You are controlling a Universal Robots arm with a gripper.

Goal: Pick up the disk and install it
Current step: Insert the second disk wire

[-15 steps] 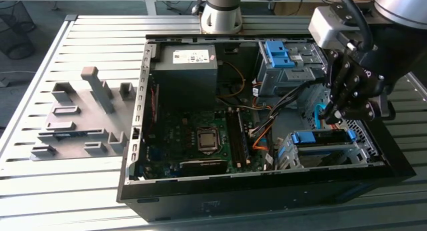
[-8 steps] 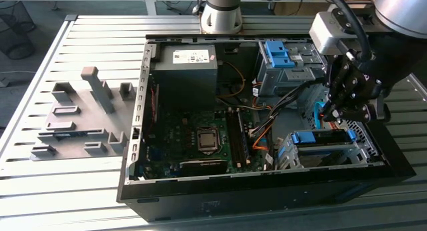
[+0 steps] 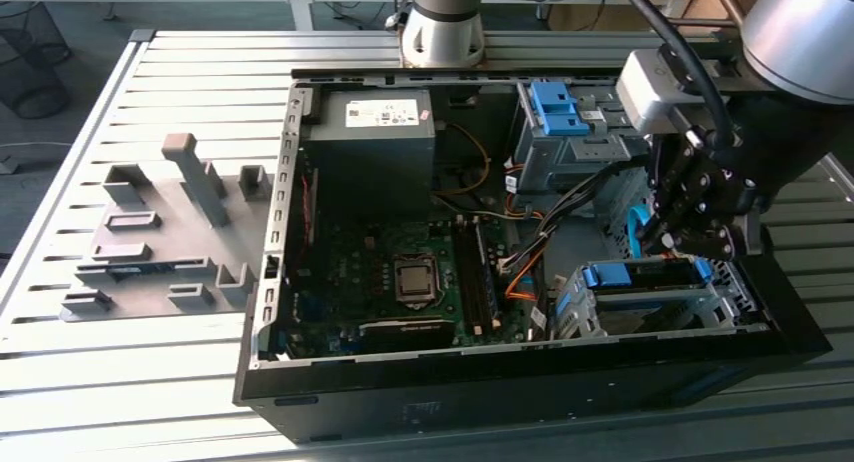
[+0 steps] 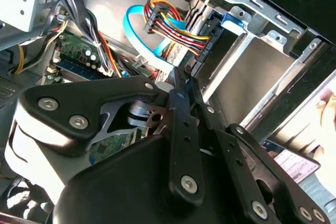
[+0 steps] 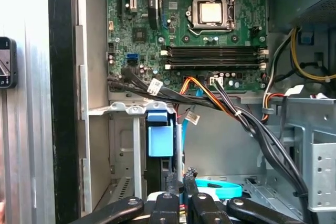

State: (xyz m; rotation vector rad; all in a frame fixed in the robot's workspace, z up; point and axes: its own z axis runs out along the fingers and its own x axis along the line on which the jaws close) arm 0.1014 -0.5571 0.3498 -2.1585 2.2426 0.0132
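At the right of the exterior view the claw (image 3: 703,244), fingers pressed together, hangs just above the disk (image 3: 645,275) seated lengthwise in the computer case's (image 3: 534,387) lower bay.

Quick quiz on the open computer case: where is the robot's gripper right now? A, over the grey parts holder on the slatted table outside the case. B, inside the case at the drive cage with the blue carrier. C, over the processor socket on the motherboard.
B: in the exterior view the gripper hangs inside the case just above the drive cage holding the blue carrier.
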